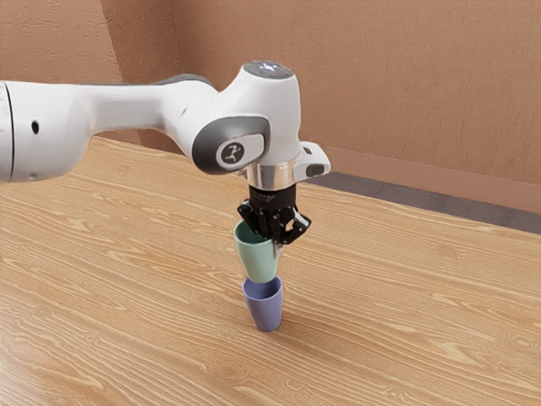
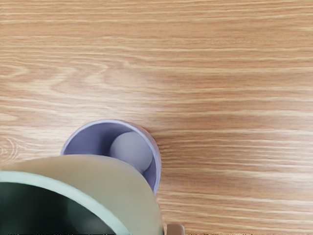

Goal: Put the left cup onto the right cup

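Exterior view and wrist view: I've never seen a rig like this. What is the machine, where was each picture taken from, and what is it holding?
This is a white robot arm, rendered in a simulator, ending in a black two-finger claw. The exterior view comes from a camera beside the arm, which reaches in from that view's left. The wrist view comes from a camera on the arm's hand, looking down. The claw is shut on the rim of a green cup, held above the wooden table, slightly tilted. Directly beneath stands a purple cup, upright. The green cup's base is at its mouth; I cannot tell whether they touch. In the wrist view, the big green shape is the held cup, with the purple cup's inside showing past it.
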`<control>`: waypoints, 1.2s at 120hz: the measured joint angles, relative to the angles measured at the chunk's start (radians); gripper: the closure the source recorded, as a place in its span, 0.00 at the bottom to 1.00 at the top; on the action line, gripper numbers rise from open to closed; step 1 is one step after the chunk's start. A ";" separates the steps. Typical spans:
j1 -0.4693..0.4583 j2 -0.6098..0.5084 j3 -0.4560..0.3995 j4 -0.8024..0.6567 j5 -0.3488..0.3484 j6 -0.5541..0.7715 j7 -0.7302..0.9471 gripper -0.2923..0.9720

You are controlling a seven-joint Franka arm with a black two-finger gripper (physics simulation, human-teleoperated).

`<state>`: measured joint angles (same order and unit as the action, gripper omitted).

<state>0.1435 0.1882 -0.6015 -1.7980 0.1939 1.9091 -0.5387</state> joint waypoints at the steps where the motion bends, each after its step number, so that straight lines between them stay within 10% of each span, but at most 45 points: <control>1: 0.000 -0.001 0.000 -0.002 0.000 0.001 0.000 0.85; 144: 0.001 0.017 0.021 -0.052 -0.001 0.077 -0.013 0.85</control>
<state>0.1448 0.2053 -0.5805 -1.8495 0.1932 1.9863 -0.5520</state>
